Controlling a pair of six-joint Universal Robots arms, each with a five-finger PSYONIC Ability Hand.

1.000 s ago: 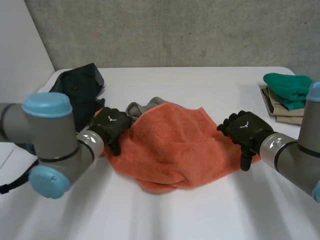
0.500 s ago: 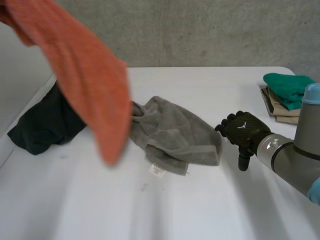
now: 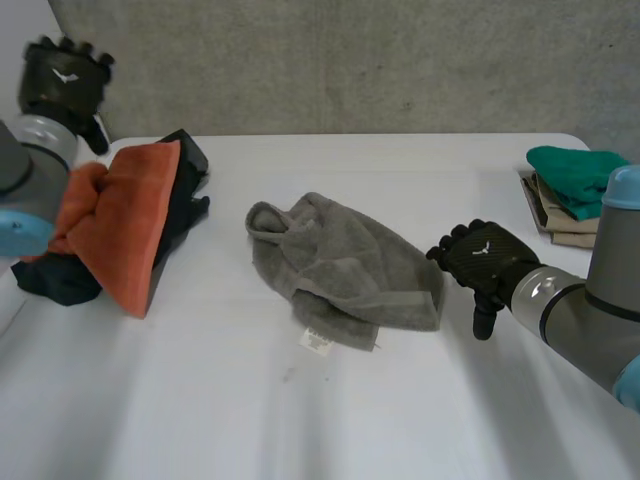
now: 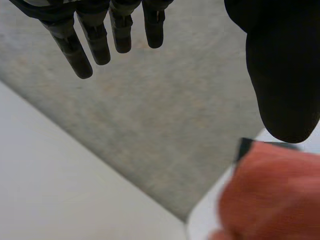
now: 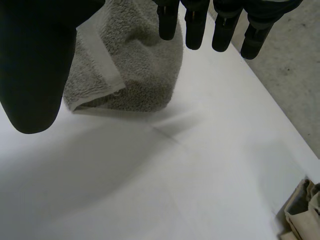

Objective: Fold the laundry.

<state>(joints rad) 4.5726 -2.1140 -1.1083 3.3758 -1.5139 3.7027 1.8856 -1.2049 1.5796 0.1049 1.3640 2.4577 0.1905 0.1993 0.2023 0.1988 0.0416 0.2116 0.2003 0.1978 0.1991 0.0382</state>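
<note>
A crumpled grey towel (image 3: 340, 270) lies at the middle of the white table (image 3: 330, 420), a small white label at its near edge. An orange towel (image 3: 115, 225) is heaped on a dark garment (image 3: 180, 215) at the table's left edge; the orange towel (image 4: 272, 195) also lies below the thumb in the left wrist view. My left hand (image 3: 65, 80) is raised above that heap, open, holding nothing, its fingers (image 4: 95, 40) straight. My right hand (image 3: 480, 260) hovers open just right of the grey towel (image 5: 132, 65), fingers (image 5: 195, 25) straight, apart from the cloth.
A stack of folded laundry, green cloth (image 3: 575, 175) on top of beige pieces (image 3: 570, 225), sits at the table's far right; the beige cloth (image 5: 302, 212) shows at the bottom-right corner of the right wrist view. A grey concrete wall (image 3: 350, 60) stands behind the table.
My left hand lifted the orange towel off the grey one, swung it left and let it go onto the dark garment, then rose open. The right hand stayed put.
</note>
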